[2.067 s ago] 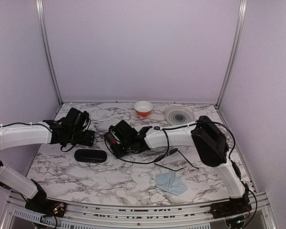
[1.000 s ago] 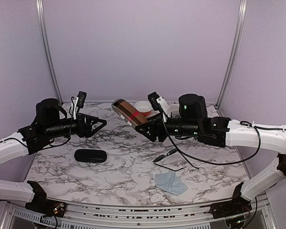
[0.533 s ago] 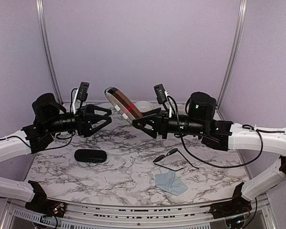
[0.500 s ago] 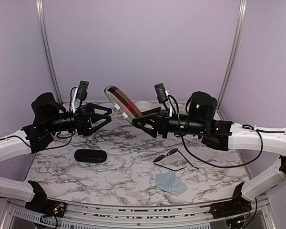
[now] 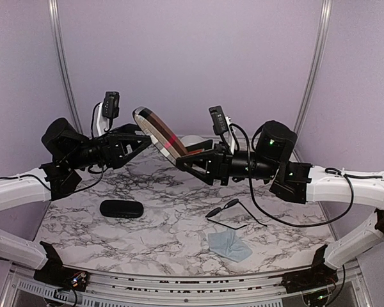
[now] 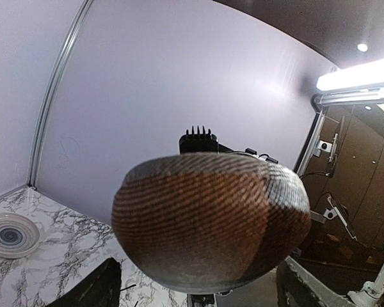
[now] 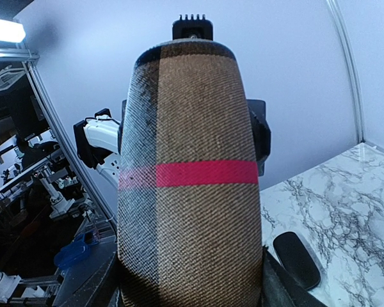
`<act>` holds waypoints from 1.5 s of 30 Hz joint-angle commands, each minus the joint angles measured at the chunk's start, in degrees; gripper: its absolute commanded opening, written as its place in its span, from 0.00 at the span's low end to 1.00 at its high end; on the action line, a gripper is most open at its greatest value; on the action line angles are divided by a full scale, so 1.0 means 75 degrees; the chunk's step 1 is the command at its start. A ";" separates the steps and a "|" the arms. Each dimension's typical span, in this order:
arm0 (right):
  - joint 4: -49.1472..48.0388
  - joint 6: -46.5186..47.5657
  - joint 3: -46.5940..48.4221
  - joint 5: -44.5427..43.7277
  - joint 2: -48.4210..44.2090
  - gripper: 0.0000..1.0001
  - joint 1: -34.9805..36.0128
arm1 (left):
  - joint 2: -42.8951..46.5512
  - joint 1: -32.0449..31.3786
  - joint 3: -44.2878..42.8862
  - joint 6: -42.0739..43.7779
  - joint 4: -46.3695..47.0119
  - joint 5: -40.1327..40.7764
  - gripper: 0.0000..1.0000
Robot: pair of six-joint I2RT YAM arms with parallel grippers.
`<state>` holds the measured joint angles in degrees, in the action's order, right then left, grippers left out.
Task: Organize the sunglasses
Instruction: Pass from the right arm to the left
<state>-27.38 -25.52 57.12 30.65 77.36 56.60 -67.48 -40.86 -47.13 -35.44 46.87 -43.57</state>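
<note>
The sunglasses point(image 5: 232, 213), thin black wire with dark lenses, lie on the marble table right of centre, and neither gripper touches them. High above the table my right gripper point(image 5: 189, 157) is shut on the lower end of the brown plaid case point(image 5: 159, 132). The case slants up to the left. In the right wrist view this plaid case point(image 7: 189, 185) with its red stripe fills the space between the fingers. My left gripper point(image 5: 141, 141) is open, its tips just short of the case's upper end. In the left wrist view that rounded plaid case end point(image 6: 208, 220) sits between the spread fingers point(image 6: 93, 288).
A glossy black case point(image 5: 121, 208) lies on the table at the left, also seen as the black case point(image 7: 296, 259) in the right wrist view. A folded blue cloth point(image 5: 229, 245) lies near the front right. A ringed plate point(image 6: 9, 235) sits at the back.
Both arms have risen from the table. The right gripper has carried the plaid case up and tilted it leftward. The left gripper has come up to the case's upper end.
</note>
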 commanded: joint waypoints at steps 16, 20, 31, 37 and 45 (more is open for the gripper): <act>-0.0558 0.0102 0.0404 -0.0039 0.0056 0.50 0.0083 | -0.0342 -0.0165 -0.0170 -0.0738 0.1402 -0.0256 0.66; -0.0563 0.0120 0.0418 -0.0049 0.0045 0.50 0.0088 | -0.0311 -0.0165 -0.0107 -0.0713 0.1414 -0.0227 0.66; -0.0082 0.0326 0.0453 -0.0286 0.0087 0.80 0.0072 | -0.0369 -0.0165 -0.0004 -0.0716 0.1406 -0.0223 0.46; 0.1048 0.0763 0.0471 -0.0663 -0.0055 1.00 -0.0023 | -0.0318 -0.0165 0.0137 -0.0536 0.0945 -0.0180 0.46; 0.2750 0.1601 0.0642 -0.1304 -0.0324 1.00 -0.0187 | -0.0120 -0.0165 0.0138 0.0333 -0.1050 0.0106 0.46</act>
<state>-15.05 -18.04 58.57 24.69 77.01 55.90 -70.06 -41.95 -45.98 -37.08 46.63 -43.57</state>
